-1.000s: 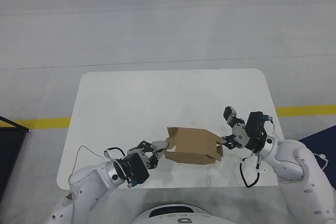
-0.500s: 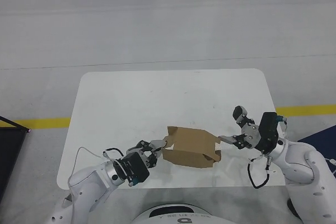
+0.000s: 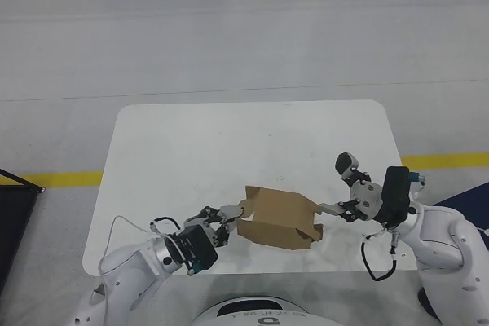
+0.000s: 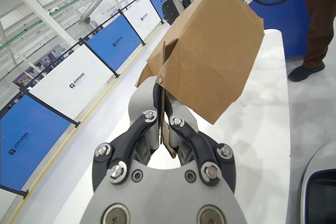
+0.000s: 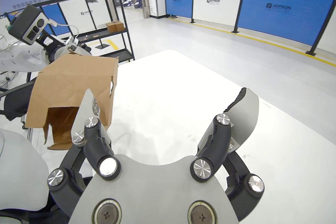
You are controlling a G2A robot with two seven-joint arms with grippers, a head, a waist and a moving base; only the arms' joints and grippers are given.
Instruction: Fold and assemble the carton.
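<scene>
Brown cardboard carton (image 3: 281, 218), half-erected, tilted, one end open w/ loose flaps, near worktop (image 3: 228, 147) front edge, approx mid-width. Left gripper (image 4: 163, 101) pinches carton's end flap. Right gripper (image 5: 168, 101) spread wide, just beside open end.

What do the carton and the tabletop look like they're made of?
Carton: plain brown cardboard, matte, likely corrugated; ragged flap edges and sharp fold creases point to it. Table: smooth white top with rounded corners and a faint sheen, probably laminate or painted board; the look does not settle which.
</scene>
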